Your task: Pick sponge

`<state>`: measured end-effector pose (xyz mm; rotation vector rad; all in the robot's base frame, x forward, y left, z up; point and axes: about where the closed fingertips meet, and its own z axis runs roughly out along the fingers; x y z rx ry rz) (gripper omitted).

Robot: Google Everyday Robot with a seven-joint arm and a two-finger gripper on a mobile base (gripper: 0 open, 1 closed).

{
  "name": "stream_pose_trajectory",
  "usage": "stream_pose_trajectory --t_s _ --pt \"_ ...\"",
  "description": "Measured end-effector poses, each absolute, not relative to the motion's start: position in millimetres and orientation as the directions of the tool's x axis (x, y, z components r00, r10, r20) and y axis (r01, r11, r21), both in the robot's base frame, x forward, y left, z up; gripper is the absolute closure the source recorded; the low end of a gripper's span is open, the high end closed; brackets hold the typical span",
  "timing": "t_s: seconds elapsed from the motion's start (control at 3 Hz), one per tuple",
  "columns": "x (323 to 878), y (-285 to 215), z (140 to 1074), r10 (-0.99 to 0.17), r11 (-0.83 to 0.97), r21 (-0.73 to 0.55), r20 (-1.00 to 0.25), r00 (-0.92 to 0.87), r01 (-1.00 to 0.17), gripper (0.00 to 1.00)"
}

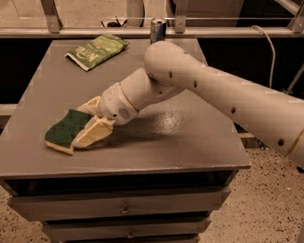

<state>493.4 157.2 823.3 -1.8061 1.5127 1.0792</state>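
Note:
The sponge [65,130], dark green on top over pale yellow foam, lies flat near the front left of the grey table [181,139]. My gripper [90,120] is low over the table at the sponge's right end. One cream finger [88,106] is at the sponge's far side. The other finger [95,134] lies against its near right side. The jaws stand open around the sponge's end, and the sponge rests on the table. My white arm [218,93] reaches in from the right.
A flat green snack packet [97,50] with white lettering lies at the table's back left. A metal can [157,29] stands at the back edge. Drawers [124,210] are below the tabletop. A rail [145,30] runs behind the table.

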Motion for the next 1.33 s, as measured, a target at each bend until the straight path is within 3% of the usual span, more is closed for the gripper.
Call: stream_pose_trajectory --t_s 0.67,1.33 --pt "493.0 143.3 853.0 -0.491 -0.192 0.007 -0.866 0.089 -0.981 0.95" --pt "498.6 119.2 896.0 -0.473 -0.142 -0.092 -0.868 0.149 -0.986 1.00"
